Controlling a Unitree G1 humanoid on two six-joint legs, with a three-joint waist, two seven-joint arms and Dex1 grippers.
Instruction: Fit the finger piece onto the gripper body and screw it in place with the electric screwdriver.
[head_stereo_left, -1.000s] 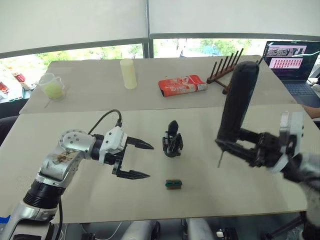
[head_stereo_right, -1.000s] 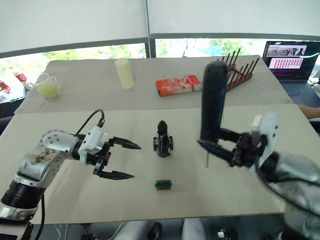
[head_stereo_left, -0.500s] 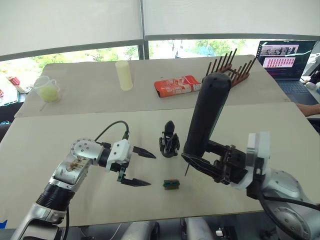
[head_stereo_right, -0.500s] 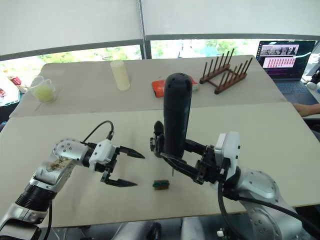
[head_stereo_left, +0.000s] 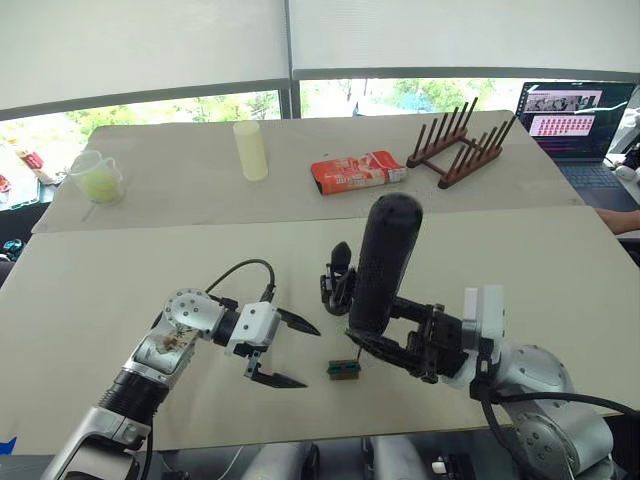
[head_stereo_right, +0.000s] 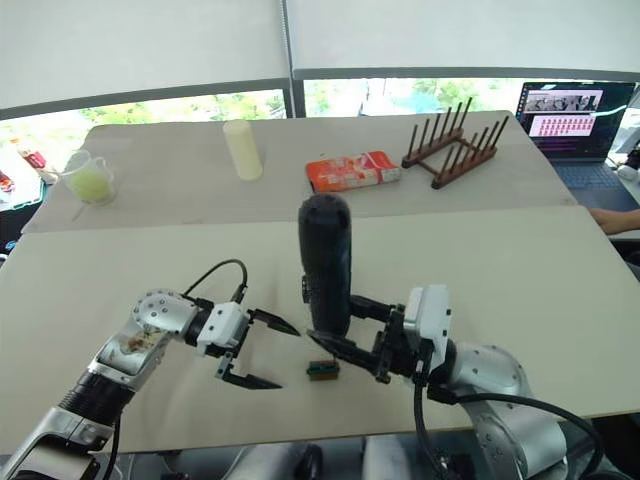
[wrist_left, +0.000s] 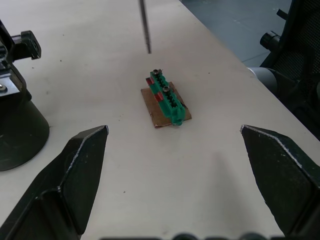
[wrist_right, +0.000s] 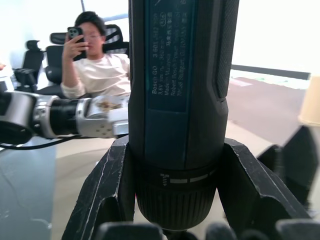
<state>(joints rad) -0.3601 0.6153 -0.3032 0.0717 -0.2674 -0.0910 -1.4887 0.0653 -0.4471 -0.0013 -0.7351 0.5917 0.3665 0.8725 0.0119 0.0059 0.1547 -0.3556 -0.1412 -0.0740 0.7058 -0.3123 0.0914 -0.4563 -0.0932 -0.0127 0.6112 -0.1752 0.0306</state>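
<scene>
Now the right end effector (head_stereo_left: 400, 345), clamped on the electric screwdriver (head_stereo_left: 382, 262), has swung in beside the gripper body (head_stereo_left: 340, 283) at mid-worktop (head_stereo_left: 520, 260), bit above the green block (wrist_left: 166, 97). The left end effector (head_stereo_left: 290, 350) has come closer, fingers wide, empty.

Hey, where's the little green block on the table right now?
The small green block lies on the near table's front part, between the open left gripper and the right gripper holding the dark electric screwdriver, just in front of the black gripper body.

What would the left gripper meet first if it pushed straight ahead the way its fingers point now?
Probably the small green block, lying ahead between the open fingers of the left gripper. The gripper body sits off to one side.
</scene>
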